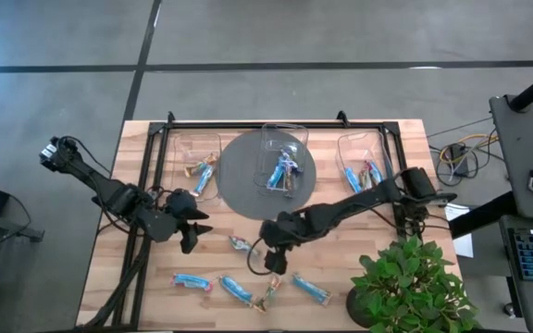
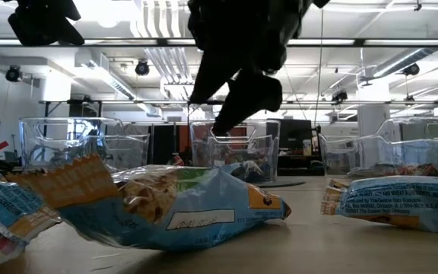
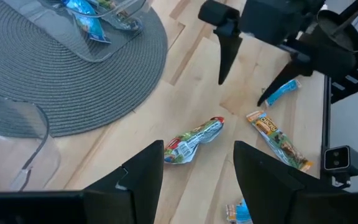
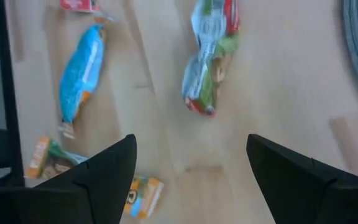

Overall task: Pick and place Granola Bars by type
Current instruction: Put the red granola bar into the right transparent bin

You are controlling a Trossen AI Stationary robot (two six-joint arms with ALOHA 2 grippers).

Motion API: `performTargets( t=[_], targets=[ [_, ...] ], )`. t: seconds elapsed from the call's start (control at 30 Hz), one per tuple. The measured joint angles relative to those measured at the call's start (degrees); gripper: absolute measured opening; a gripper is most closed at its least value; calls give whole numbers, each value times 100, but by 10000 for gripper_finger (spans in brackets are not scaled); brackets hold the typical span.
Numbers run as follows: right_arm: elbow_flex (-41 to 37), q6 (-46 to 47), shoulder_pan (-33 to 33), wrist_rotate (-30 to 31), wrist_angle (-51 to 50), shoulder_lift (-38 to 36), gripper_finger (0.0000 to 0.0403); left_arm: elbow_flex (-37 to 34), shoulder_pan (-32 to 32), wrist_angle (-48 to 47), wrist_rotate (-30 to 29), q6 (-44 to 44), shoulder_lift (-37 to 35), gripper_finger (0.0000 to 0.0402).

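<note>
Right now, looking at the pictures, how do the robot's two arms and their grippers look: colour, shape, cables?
Both arms are dark, nearly black, built of slim jointed segments. The left gripper and the right gripper each end in two flat, tapered black fingers. Thin black cables loop along the left arm near its far end, and dark cables hang by the right arm's base. No markings are readable.

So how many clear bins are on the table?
3, in a row: the left bin, the middle bin on the grey mat, the right bin. None looks hidden.

A grey floor (image 1: 54,37) surrounds the wooden table (image 1: 340,277), with ceiling lights (image 2: 401,34) overhead and a potted plant (image 1: 410,287)
</note>
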Motion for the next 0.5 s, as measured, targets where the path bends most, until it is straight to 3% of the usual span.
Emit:
performTargets(
  t=[0.17, 0.5],
  targets=[
    [58, -536, -2, 14, -218, 131, 292, 0, 2, -12, 0, 0, 2, 177],
    [390, -1396, 39, 103, 316, 894, 290, -2, 11, -44, -63, 32, 15, 177]
  ],
)
